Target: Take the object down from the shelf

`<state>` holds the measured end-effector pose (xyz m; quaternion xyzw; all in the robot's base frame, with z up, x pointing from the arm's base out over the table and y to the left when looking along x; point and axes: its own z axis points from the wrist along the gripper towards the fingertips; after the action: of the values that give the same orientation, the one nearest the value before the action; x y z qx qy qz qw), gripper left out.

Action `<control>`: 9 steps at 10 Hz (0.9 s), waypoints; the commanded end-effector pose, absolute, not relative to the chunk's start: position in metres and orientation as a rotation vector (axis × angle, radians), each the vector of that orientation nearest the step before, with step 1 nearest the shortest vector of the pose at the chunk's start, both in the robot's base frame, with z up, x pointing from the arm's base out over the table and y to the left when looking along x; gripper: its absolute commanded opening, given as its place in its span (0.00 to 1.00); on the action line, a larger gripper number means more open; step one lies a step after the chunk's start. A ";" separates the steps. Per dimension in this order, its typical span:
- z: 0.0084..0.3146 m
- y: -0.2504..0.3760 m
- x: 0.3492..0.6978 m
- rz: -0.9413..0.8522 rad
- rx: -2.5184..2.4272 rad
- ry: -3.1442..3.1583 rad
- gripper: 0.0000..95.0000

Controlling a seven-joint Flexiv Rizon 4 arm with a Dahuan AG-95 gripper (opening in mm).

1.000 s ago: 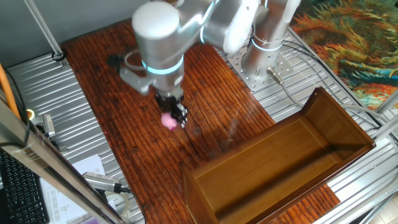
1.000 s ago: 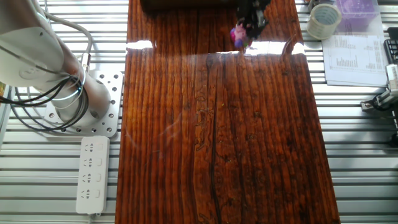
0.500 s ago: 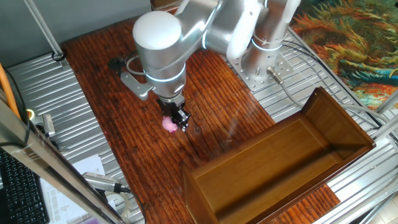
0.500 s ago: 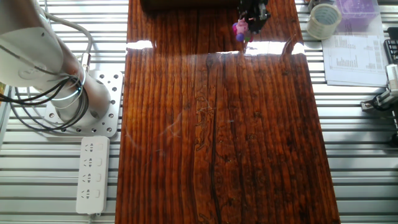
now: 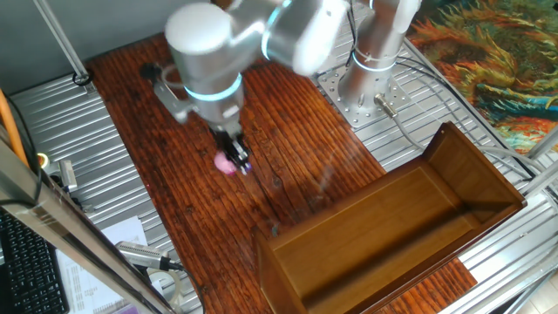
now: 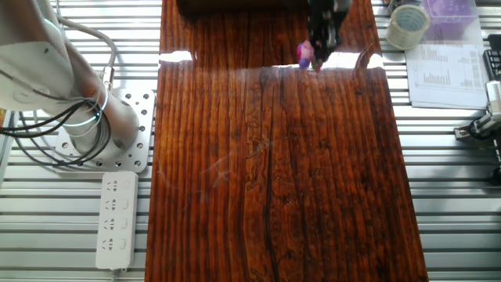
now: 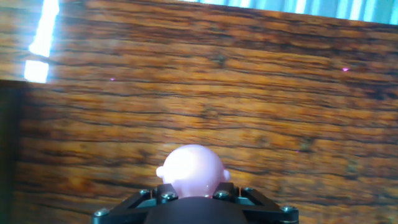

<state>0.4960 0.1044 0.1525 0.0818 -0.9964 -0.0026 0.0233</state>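
Note:
The object (image 5: 226, 162) is a tiny rounded pink item held at the tip of my gripper (image 5: 232, 160), well above the reddish striped tabletop. It also shows in the other fixed view (image 6: 305, 53) with a purple-blue bit, under the gripper (image 6: 315, 56). In the hand view the pink object (image 7: 190, 172) sits between the two black fingers (image 7: 149, 199), with the gripper (image 7: 193, 194) shut on it. The shelf (image 5: 410, 218), a brown polished-wood open box, lies at the lower right, well apart from the gripper, with nothing in it.
The arm's base (image 5: 370, 83) stands on the ribbed metal table behind the tabletop. A tape roll (image 6: 409, 26) and papers (image 6: 442, 74) lie at the right. A power strip (image 6: 116, 219) lies left of the tabletop. A keyboard (image 5: 30, 262) is at the lower left.
The arm has swung left and toward the table's middle with the pink object in the gripper; in the other fixed view the object has moved slightly down and right.

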 end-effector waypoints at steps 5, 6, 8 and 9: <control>0.148 0.041 0.491 0.022 0.523 -3.053 0.00; 0.148 0.041 0.491 0.014 0.480 -3.053 0.00; 0.148 0.041 0.491 0.036 0.267 -3.067 0.00; 0.148 0.041 0.491 0.034 0.239 -3.060 0.00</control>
<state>0.4917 0.0420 0.1468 0.1606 -0.9866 0.0107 0.0274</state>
